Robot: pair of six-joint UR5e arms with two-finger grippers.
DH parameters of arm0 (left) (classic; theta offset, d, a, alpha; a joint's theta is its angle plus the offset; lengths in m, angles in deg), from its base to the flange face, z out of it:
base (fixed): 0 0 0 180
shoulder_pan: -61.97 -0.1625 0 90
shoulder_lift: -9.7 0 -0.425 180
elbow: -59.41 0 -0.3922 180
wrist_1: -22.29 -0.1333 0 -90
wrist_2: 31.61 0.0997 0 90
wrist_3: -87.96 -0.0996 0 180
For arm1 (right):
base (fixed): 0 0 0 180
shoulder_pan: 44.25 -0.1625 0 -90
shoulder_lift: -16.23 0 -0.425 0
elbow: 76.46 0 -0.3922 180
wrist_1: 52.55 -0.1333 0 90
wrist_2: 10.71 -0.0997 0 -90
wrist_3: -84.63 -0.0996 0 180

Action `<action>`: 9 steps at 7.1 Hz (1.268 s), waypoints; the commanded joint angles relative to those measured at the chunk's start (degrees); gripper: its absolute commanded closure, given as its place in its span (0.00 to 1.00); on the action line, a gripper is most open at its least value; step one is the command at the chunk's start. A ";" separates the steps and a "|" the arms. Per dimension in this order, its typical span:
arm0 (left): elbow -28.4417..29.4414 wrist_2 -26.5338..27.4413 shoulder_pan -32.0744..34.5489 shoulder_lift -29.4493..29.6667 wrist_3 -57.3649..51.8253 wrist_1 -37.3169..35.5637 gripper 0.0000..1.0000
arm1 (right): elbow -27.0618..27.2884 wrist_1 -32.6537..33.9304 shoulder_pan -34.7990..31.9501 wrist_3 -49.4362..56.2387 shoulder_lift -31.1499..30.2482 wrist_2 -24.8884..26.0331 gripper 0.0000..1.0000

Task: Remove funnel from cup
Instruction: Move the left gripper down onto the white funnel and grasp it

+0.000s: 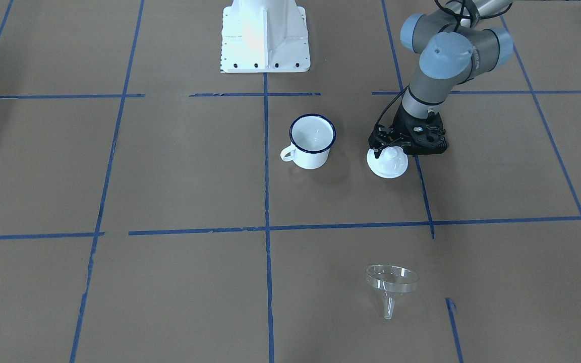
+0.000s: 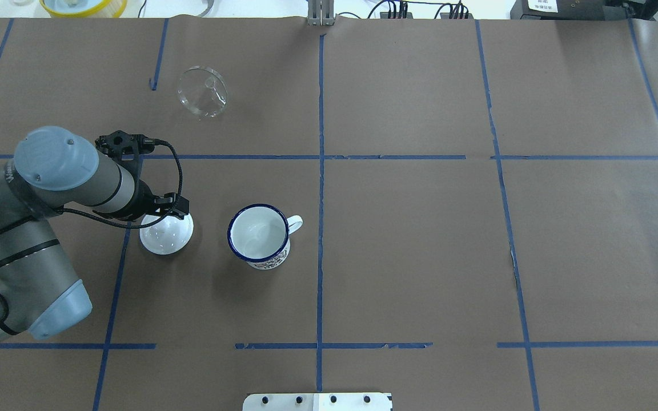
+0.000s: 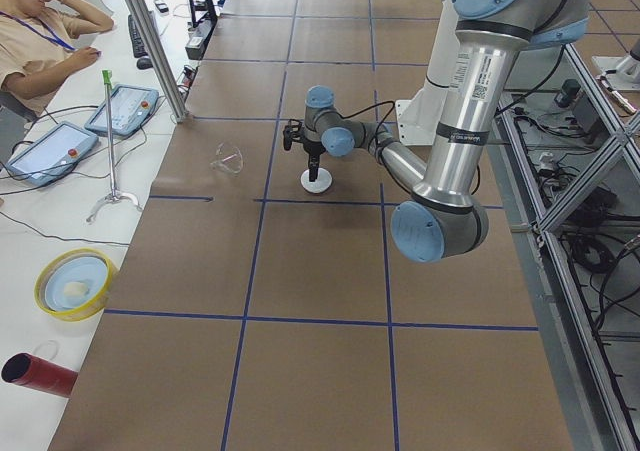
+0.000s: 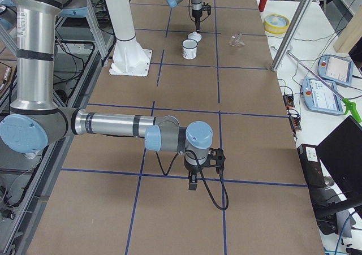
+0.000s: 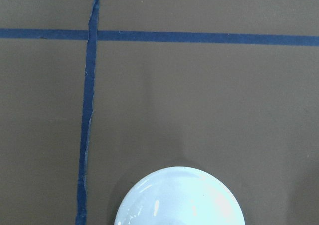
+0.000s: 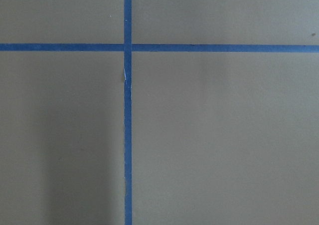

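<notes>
Nearest the front-facing camera, the funnel [image 1: 390,286] lies on its side on the brown table paper [image 1: 179,166]. It is well apart from the left gripper [image 1: 389,149], on the side away from the robot base, and nothing touches it.

The cup [image 1: 311,143] stands upright just beside the left gripper, toward the table's middle. Its inside shows white and holds no funnel.

The left gripper hangs directly over the white domed lid [image 1: 387,164], at its knob. Its fingers are apart, not clamped on the knob.

The right gripper [image 4: 193,181] hangs high over bare paper, well apart from all of these. Its fingers are apart.

Judgement: the removal step appears complete, since funnel and cup are separated. No further grasp on the funnel is called for. Any lift of the left arm calls for a straight vertical path, so the cup alongside is not knocked.
</notes>
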 commanded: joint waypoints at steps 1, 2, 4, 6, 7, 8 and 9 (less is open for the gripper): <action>0.81 -0.02 -0.62 0.04 0.63 0.78 0.06 | 0.00 0.00 0.00 0.00 0.00 0.00 0.00; 0.64 -0.02 -0.62 0.04 0.71 0.78 0.20 | 0.00 0.00 0.00 0.00 0.00 0.00 0.00; 0.63 -0.02 -0.62 0.30 0.63 0.60 0.29 | 0.00 0.00 0.00 0.00 0.00 0.00 0.00; 0.55 -0.02 -0.62 0.22 0.71 0.16 0.46 | 0.00 0.00 0.00 0.00 0.00 0.00 0.00; 0.37 0.07 -0.62 0.22 0.71 -0.01 0.81 | 0.00 0.00 0.00 0.00 0.00 0.00 0.00; 0.11 0.07 -0.54 0.04 0.80 -0.02 1.00 | 0.00 0.00 0.00 0.00 0.00 0.00 0.00; -0.41 0.15 -0.45 -0.05 0.80 -0.28 1.00 | 0.00 0.00 0.00 0.00 0.00 0.00 0.00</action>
